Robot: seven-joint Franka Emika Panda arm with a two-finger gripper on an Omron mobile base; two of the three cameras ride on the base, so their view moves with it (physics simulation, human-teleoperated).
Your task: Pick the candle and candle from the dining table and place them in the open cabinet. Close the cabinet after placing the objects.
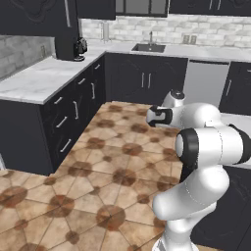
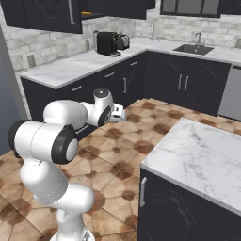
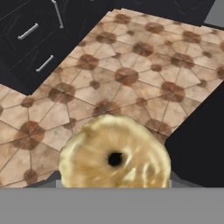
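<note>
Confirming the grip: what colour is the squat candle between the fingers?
Golden-tan squat candle with a dark centre hole, hand view.

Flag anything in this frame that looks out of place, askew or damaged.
Nothing looks spilled or broken. The squat golden-tan candle sits between the jaws, carried above the tiled floor, away from the dining table. An upper cabinet door stands open.

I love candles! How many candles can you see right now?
1. A squat golden candle sits right in front of the hand camera, held in the tool above the tiled floor. Another candle may be hidden somewhere out of view.
</note>
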